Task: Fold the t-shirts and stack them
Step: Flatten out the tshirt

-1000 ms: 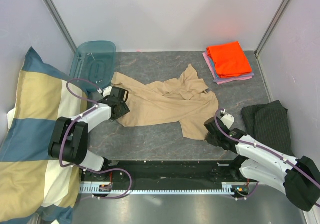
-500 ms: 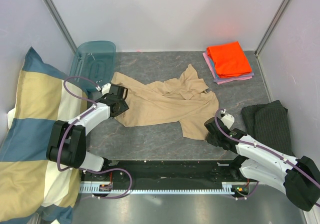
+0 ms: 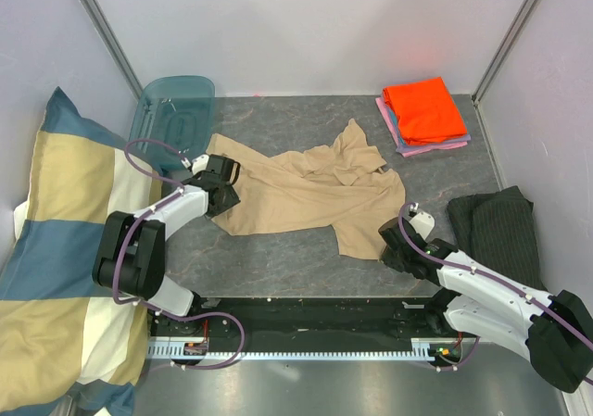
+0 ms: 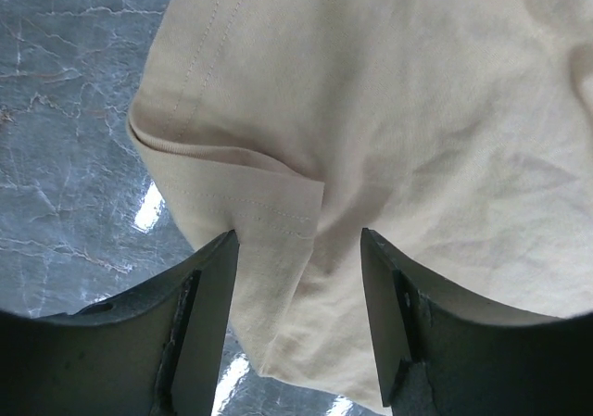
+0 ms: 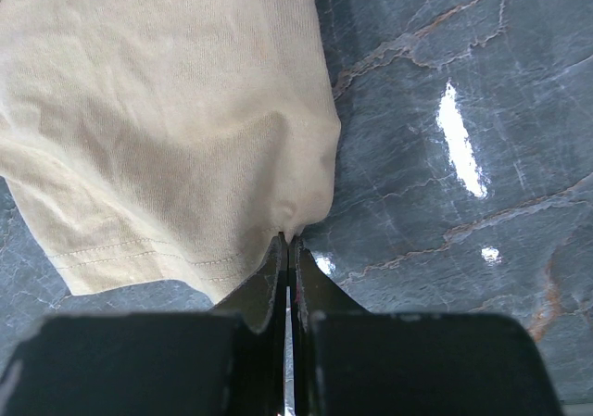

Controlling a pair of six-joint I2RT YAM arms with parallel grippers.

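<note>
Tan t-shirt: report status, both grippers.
Left gripper open, astride left edge of tan t-shirt. Right gripper shut on its near-right corner. Shirt rumpled, unfolded. Dark striped cloth lies apart, right.

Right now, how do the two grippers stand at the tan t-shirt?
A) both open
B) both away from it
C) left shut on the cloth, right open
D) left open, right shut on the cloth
D: the left gripper has its jaws apart over a hem of the tan t-shirt, while the right gripper is pinched shut on the shirt's edge.
</note>
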